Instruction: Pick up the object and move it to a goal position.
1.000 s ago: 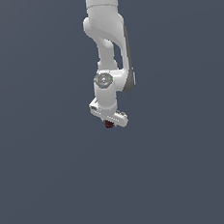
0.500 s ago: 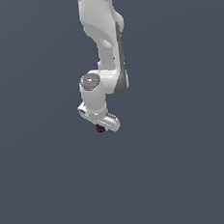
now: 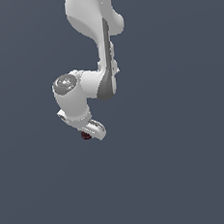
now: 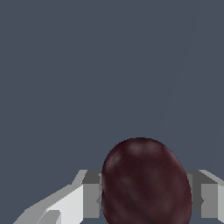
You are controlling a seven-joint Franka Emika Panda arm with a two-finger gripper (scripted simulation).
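The object (image 3: 86, 135) is a tiny dark red, roundish lump with darker mottling. In the exterior view it peeks out under the white gripper (image 3: 87, 133), which hangs tilted in mid-air against the plain grey background. In the wrist view the object (image 4: 146, 183) fills the space between the two fingers (image 4: 89, 194), which press on it from both sides. The gripper is shut on the object.
The white arm (image 3: 94, 33) comes down from the top of the exterior view. Nothing else shows but uniform dark grey background.
The arm has swung toward the exterior view's left and the wrist has tilted. The object stays held in the gripper and has moved with it.
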